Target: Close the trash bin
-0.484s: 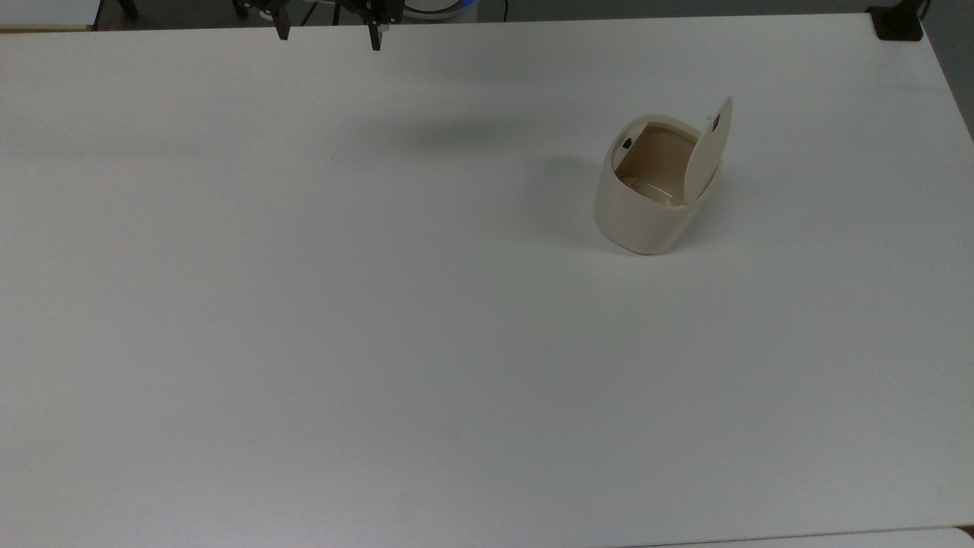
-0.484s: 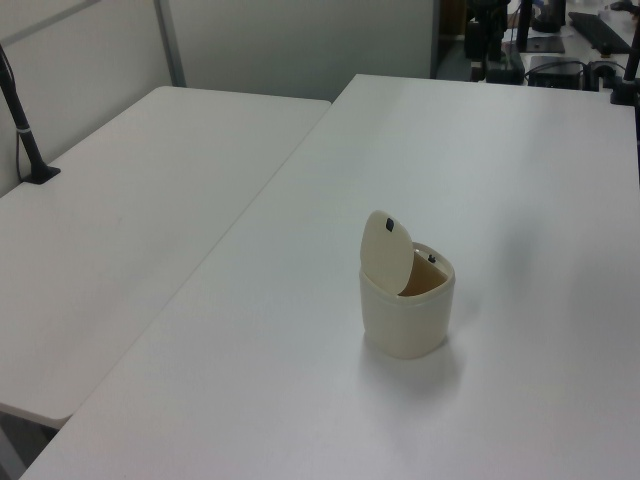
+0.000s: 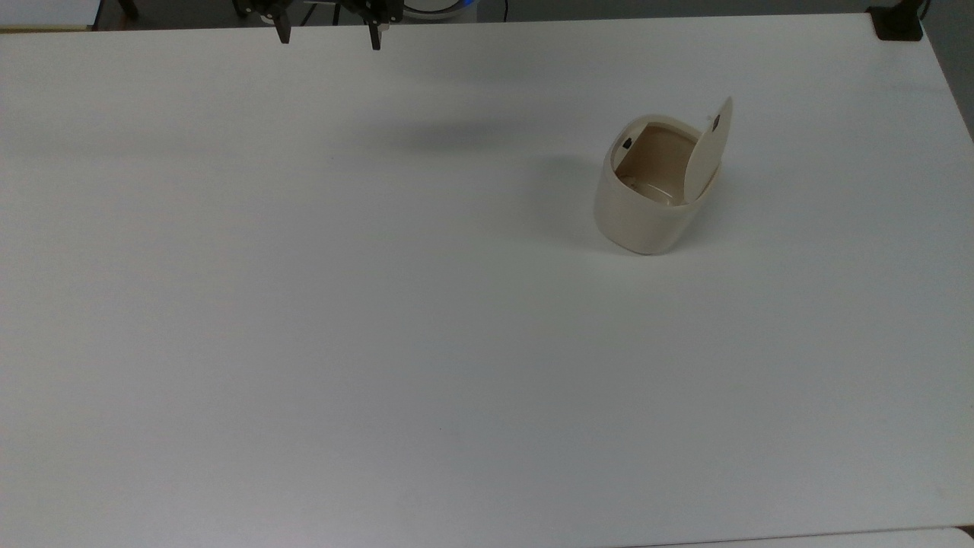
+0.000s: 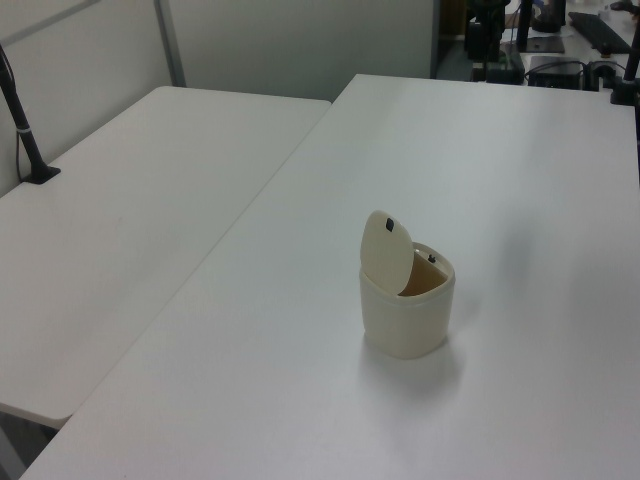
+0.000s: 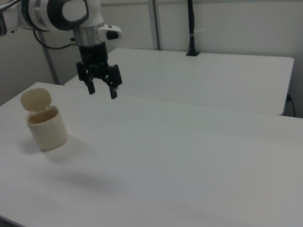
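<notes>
The trash bin (image 3: 647, 205) is a small cream-beige tub standing on the white table (image 3: 380, 304), right of centre in the top view. Its flat lid (image 3: 709, 151) stands up, hinged at the top view's right, so the inside is exposed. A small black button (image 3: 627, 143) sits at the rim. The trash bin (image 4: 407, 310) also appears in the left view and the trash bin (image 5: 44, 124) at the right view's left. My gripper (image 5: 102, 92) hangs open and empty well above the table, apart from the bin. In the top view the gripper (image 3: 329, 39) is at the top edge.
A second white table (image 4: 120, 250) adjoins at the left view's left, with a black post (image 4: 25, 130) clamped to it. A black clamp (image 3: 898, 23) sits at the top view's top right corner. Partition walls stand behind.
</notes>
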